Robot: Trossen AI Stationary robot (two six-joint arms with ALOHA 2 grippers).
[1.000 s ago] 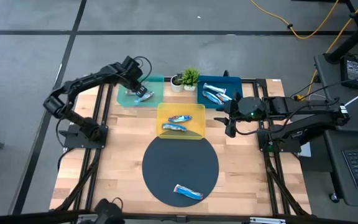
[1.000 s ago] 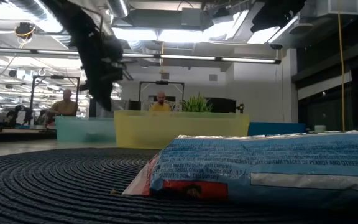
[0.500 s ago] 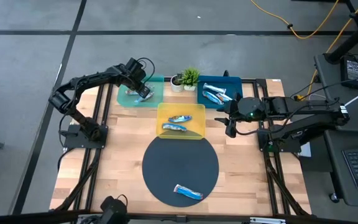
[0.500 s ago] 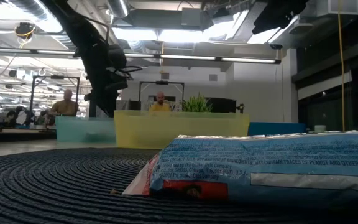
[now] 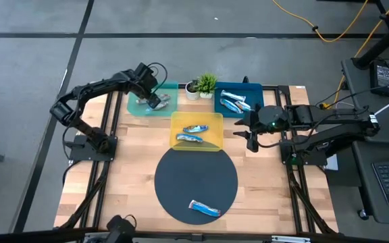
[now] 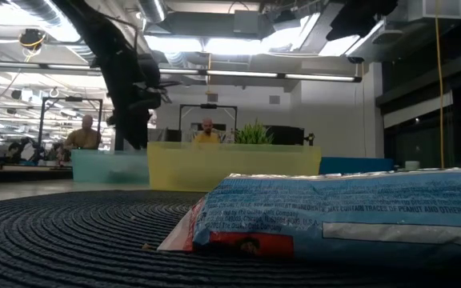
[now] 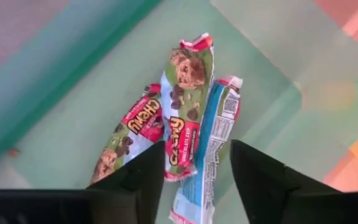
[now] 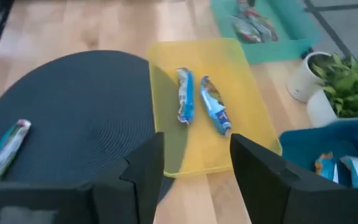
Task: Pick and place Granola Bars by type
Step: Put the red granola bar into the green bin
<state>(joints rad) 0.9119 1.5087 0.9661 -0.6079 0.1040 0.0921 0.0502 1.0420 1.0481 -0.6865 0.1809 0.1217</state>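
My left gripper (image 5: 152, 98) (image 7: 194, 183) hovers open over the green tray (image 5: 140, 106). Three granola bars (image 7: 185, 106) lie there side by side, two showing red-green print, one (image 7: 211, 155) its blue-white back. My fingers stand just above their near ends. My right gripper (image 5: 248, 134) (image 8: 194, 177) waits open, right of the yellow tray (image 5: 215, 142). That tray holds two blue bars (image 5: 193, 133) (image 8: 185, 93). Further bars (image 5: 235, 102) lie in the blue tray. One bar (image 5: 204, 208) (image 6: 334, 212) rests flat on the round dark mat.
A small potted plant (image 5: 204, 86) stands between the green tray and the blue tray (image 5: 256, 89) at the table's far edge. The dark woven mat (image 5: 181, 175) covers the near middle. Bare wood lies on both sides of it. People sit in the room beyond (image 6: 206, 132).
My left gripper has dipped a little lower over the green tray and then stayed about there. It has let go of one bar there. The other bars have hardly moved.
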